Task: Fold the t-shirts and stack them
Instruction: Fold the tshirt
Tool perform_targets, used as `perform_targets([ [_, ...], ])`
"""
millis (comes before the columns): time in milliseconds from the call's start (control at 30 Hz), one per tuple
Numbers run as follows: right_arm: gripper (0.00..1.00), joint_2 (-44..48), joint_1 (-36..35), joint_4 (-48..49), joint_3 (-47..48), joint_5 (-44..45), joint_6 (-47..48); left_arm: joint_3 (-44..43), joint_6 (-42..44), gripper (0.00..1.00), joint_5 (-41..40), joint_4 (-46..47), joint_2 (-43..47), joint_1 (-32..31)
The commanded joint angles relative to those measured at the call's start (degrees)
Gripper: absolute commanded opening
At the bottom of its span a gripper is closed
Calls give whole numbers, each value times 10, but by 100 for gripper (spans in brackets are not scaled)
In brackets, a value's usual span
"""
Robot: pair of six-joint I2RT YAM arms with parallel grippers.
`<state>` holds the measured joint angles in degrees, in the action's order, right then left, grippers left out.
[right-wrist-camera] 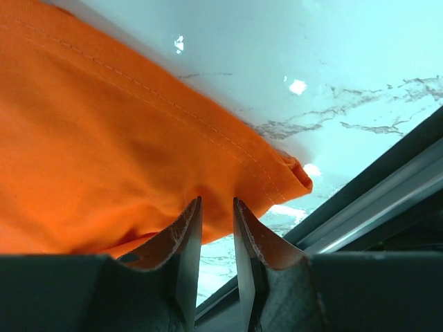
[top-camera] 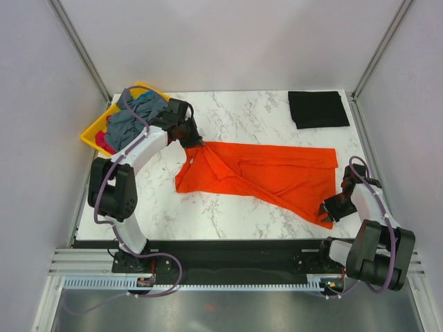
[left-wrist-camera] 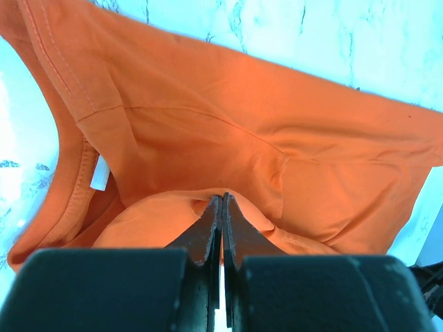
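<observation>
The white marble-pattern table (top-camera: pixel 256 117) carries all items. The bright orange cloth t-shirt (top-camera: pixel 277 173) lies across its middle, unfolded and creased along a diagonal, running from the far left towards the near right edge. A yellow plastic tray (top-camera: pixel 92 133) at the far left corner holds a grey-blue shirt (top-camera: pixel 131 119) and a pink one (top-camera: pixel 104 144). A folded black shirt (top-camera: pixel 318 108) lies at the far right corner.

The left gripper (left-wrist-camera: pixel 221 202) is fully closed on a pinch of orange cloth near the collar. The right gripper (right-wrist-camera: pixel 217 204) sits at the hem corner with its jaws a narrow gap apart. The hem rests against the fingertips, with no pinch visible.

Hazards:
- If the left arm pulls while the hem end is free, the shirt is likely to drag and bunch.
- The hem corner lies near the table edge and could slip over it.

A small white tag (left-wrist-camera: pixel 99 173) shows inside the collar. No writing on it is legible.
</observation>
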<state>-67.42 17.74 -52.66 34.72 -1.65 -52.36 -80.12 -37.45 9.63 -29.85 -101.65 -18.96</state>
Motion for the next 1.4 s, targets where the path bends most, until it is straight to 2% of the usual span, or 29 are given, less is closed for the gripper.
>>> perform_targets([
  [0,32,-21,-3,21,-5,7,-19,-26,8,2,8,13,-4,4],
  [233,29,-17,-16,48,-19,27,-27,-21,6,2,13,15,0,3],
  [367,22,-11,-25,52,-22,37,-34,-15,3,2,22,15,2,3],
  [467,0,0,-27,53,-21,44,-35,-8,0,2,26,16,9,3],
  [633,0,30,-27,50,4,70,-6,9,2,2,38,20,29,2],
  [867,0,46,-27,6,56,56,16,14,12,2,23,30,26,1],
  [1067,0,55,-27,-2,76,88,15,9,7,2,53,40,23,1],
  [1167,0,34,-27,24,96,96,39,13,12,2,56,43,24,0],
  [1367,0,-44,-27,117,145,39,116,8,13,2,44,43,6,0],
])
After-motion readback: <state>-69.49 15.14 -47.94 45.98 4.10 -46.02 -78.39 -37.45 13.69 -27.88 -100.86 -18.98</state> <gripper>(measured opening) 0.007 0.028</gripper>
